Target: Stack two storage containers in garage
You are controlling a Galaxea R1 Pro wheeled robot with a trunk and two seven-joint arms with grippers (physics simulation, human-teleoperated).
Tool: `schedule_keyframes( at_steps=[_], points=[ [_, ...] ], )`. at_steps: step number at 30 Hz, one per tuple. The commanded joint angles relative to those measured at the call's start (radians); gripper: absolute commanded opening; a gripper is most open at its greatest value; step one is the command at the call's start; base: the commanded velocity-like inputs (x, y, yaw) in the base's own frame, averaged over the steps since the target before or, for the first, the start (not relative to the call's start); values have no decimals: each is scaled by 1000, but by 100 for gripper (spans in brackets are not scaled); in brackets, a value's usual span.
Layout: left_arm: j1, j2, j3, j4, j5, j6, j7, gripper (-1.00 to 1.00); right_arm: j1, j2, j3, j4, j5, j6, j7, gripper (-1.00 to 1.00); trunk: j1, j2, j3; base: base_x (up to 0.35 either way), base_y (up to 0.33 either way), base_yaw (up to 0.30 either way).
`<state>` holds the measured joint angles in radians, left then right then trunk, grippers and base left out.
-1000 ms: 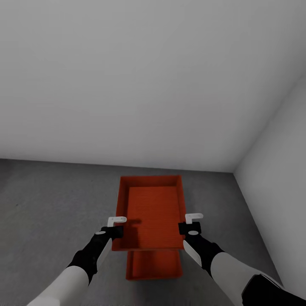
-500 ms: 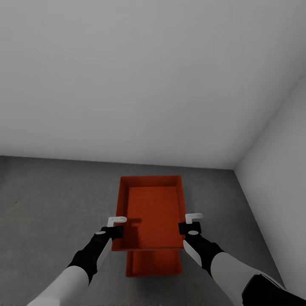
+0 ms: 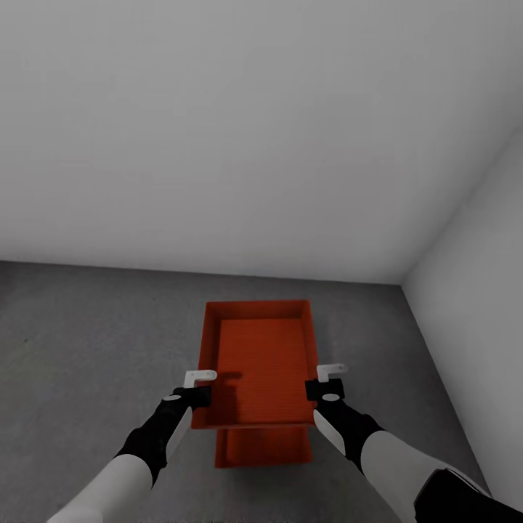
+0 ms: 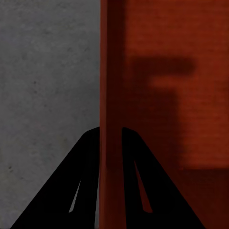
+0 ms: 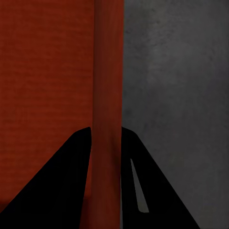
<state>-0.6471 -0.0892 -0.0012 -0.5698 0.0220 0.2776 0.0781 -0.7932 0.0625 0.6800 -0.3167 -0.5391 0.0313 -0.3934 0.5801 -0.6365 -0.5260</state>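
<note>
Location: garage, grey concrete floor (image 3: 87,363), wall corner ahead.

Upper container (image 3: 260,367): held aloft, left end effector (image 3: 195,386) and right end effector (image 3: 327,381) each clamped on a long side wall.

Lower container (image 3: 263,447): on the floor, directly beneath.

Outstanding, by judgement: lowering, seating, release.

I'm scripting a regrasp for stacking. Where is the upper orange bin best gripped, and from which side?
Grip the upper bin's two thin long side walls from above, one finger inside and one outside, as the left gripper and right gripper do; the short walls also offer a graspable edge.
</note>
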Motion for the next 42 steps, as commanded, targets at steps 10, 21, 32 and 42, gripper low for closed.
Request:
schedule_keyframes(
  at_steps=[10, 21, 32, 42],
  points=[
    [0, 0, -20, -4, 6, 5, 5, -100, -1, -4, 19, 50, -30, 4, -10, -100, 19, -36, -33, 0, 0, 0],
    [0, -1, -19, -4, 6, 5, 5, -100, -1, -3, 19, 50, -30, 2, -10, -100, 19, -36, -51, 0, 0, 0],
    [0, -1, -19, -4, 7, 5, 5, -100, -1, -4, 19, 50, -30, 2, -11, -100, 19, -36, -69, 0, 0, 0],
    [0, -1, -19, -4, 6, 5, 5, -100, -1, -4, 19, 50, -30, 2, -11, -100, 19, -36, -85, 0, 0, 0]
  ],
)
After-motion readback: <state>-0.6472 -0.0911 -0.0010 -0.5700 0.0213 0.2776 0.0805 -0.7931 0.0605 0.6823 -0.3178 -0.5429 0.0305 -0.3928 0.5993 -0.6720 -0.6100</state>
